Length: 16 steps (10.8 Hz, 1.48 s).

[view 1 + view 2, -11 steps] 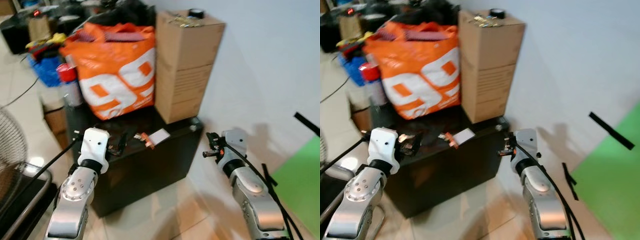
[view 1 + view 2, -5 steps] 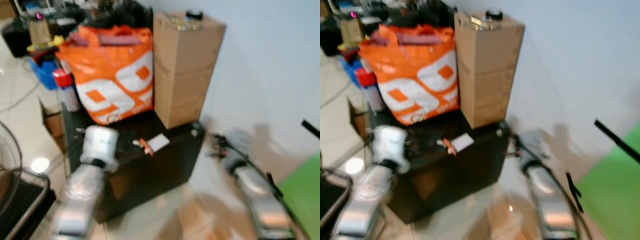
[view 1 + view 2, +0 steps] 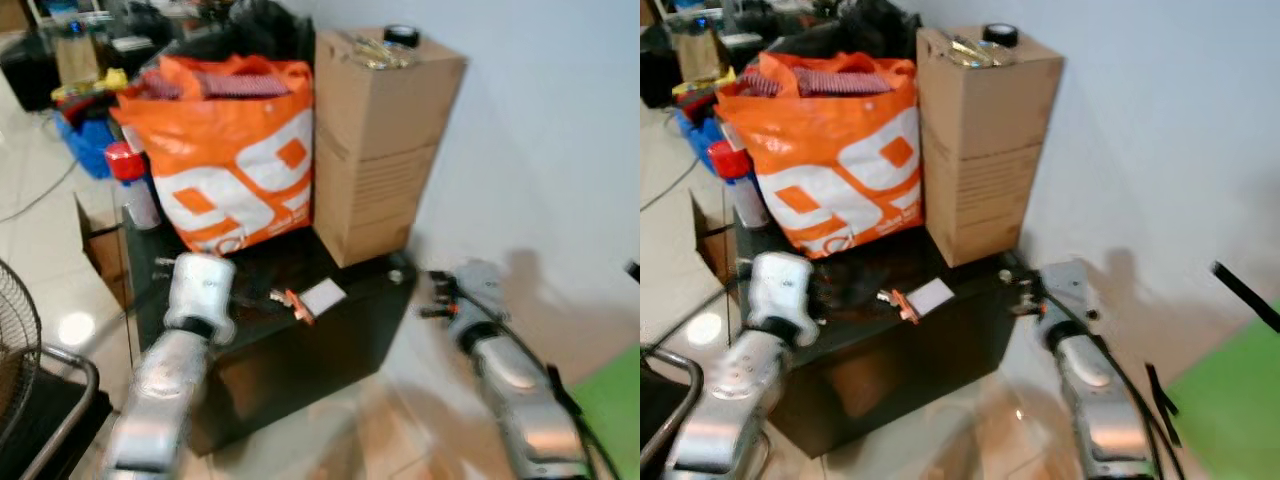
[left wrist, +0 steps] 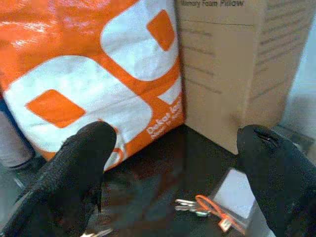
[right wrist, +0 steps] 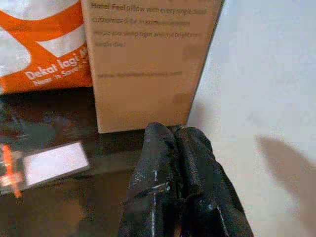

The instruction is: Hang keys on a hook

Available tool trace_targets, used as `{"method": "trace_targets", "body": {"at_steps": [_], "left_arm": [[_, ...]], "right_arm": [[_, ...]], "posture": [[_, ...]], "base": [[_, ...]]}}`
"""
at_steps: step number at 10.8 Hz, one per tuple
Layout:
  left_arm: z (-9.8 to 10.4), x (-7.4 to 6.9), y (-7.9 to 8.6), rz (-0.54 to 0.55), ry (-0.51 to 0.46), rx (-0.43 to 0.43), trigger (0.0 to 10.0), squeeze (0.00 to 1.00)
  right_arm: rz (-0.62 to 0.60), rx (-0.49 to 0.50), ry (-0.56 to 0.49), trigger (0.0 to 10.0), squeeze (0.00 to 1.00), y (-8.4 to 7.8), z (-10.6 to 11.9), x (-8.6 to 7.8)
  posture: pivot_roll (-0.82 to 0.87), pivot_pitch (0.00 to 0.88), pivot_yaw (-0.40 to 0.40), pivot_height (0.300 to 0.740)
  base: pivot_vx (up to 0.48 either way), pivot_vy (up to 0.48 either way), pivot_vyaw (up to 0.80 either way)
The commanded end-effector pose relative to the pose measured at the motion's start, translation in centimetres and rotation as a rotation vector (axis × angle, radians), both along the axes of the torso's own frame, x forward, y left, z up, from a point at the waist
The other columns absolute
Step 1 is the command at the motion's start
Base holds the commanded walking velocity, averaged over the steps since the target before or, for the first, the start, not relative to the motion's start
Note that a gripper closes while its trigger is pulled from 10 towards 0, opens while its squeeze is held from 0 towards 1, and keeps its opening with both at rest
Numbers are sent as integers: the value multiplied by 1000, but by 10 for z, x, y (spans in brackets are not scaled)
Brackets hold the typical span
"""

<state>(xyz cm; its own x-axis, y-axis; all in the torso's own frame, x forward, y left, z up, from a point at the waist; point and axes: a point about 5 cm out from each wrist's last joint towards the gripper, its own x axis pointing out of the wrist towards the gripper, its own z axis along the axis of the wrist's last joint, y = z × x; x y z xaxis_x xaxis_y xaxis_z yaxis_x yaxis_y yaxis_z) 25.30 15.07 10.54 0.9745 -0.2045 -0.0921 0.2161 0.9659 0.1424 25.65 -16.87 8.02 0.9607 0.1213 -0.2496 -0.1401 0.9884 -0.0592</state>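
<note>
My left jaws (image 4: 173, 163) gape wide, empty, above the small silver keys with an orange tag (image 4: 205, 209) lying on the glossy black desk (image 4: 148, 182). My right jaws (image 5: 177, 148) are pressed together, empty.

Keys (image 4: 191, 207) with an orange tag lie flat on the black box (image 3: 300, 340) — beside a white card (image 4: 236, 194)

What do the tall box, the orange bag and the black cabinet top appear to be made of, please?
Box: plain brown cardboard, matte, with printed text and a fold line.
Bag: probably woven or laminated plastic; glossy highlights and creases show.
Cabinet top: dark and shiny, reflecting the box; glass or lacquer, I cannot tell which.
</note>
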Motion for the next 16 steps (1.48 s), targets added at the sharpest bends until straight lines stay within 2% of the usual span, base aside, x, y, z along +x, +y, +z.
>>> {"method": "trace_targets", "body": {"at_steps": [1,4,10,16], "left_arm": [[2,1,8,27,-2,10,10000,1000],[1,2,7,25,-3,9,10000,1000],[2,3,7,22,-7,7,10000,1000],[2,3,7,18,-9,13,10000,1000]], "right_arm": [[30,9,-12,10000,0,7,3,3],[32,1,-13,10000,0,6,4,5],[16,-2,-13,10000,0,4,3,6],[43,-12,-15,10000,0,8,3,7]], "posture": [[-1,0,-26,740],[-3,0,-26,740],[-4,0,-26,740],[1,0,-28,740]], "base": [[304,0,594],[303,0,800],[305,0,0],[304,0,0]]}}
